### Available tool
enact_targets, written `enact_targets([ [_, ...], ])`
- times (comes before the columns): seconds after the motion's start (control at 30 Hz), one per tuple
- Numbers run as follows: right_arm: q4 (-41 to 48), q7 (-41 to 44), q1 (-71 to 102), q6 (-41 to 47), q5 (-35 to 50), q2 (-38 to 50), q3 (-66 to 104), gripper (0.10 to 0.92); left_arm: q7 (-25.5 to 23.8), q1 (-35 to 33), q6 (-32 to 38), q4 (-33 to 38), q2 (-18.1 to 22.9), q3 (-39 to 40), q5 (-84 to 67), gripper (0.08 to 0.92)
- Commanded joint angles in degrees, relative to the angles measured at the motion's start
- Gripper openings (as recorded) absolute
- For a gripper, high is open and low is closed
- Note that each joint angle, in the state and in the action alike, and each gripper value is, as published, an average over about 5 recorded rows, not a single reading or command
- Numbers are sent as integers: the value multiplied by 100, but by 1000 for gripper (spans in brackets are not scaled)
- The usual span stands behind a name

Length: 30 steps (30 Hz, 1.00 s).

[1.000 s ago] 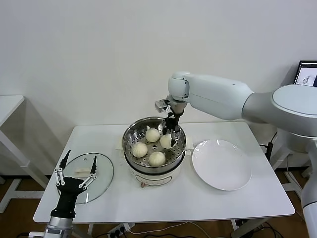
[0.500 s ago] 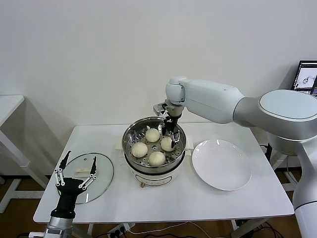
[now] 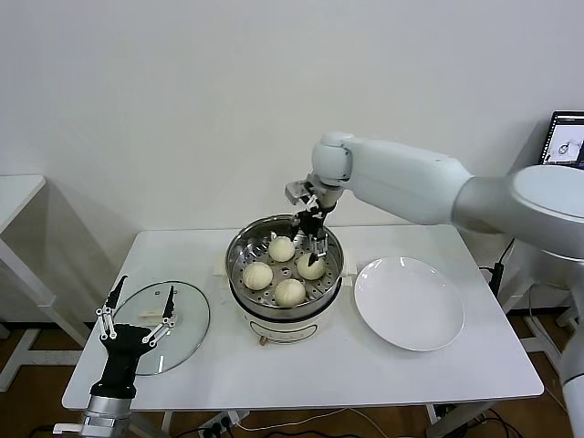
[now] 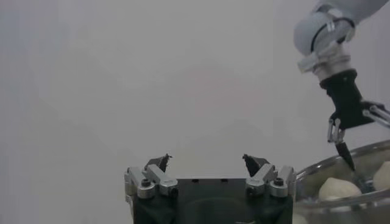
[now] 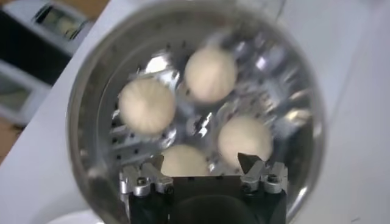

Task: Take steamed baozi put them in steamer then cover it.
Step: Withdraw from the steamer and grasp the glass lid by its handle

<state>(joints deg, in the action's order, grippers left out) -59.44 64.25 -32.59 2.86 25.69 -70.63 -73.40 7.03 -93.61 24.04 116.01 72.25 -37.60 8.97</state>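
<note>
Since a second ago, the right gripper (image 3: 313, 239) has opened wider, jaws spread, leaving all four baozi (image 3: 311, 265) in the steamer (image 3: 285, 310) at frame centre. At lower left, the left gripper (image 3: 134, 315) hovers spread over the cover (image 3: 187, 319), probably ready to lift it.

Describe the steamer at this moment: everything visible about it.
The steamer is a round, shiny steel pot on a white base, upright near the middle of the white table, between the glass lid and the white plate. It is uncovered. Its perforated tray holds four cream buns, set apart from one another. The right gripper hangs open over its far side, holding nothing.
</note>
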Motion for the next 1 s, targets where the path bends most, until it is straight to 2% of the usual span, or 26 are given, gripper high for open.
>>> enact_targets([
  [0.03, -1963, -5434, 660, -804, 660, 1938, 1492, 823, 294, 159, -211, -469, -91, -129, 1478, 823],
  [0.17, -2257, -7157, 1931, -1033, 663, 2513, 2874, 823, 407, 241, -422, -745, -156, -222, 2327, 823],
  [0.33, -2424, -8023, 4218, -1343, 649, 2821, 4988, 823, 370, 254, -603, -953, -241, -352, 3346, 823],
  [0.6, -2416, -7976, 7253, -1919, 236, 2440, 8001, 823, 193, 241, -626, -1303, -360, -647, 4634, 823],
  [1.0, -2529, -7537, 9442, -2345, -186, 1201, 9614, 823, 339, 418, -665, -2067, -451, -882, 5749, 823],
])
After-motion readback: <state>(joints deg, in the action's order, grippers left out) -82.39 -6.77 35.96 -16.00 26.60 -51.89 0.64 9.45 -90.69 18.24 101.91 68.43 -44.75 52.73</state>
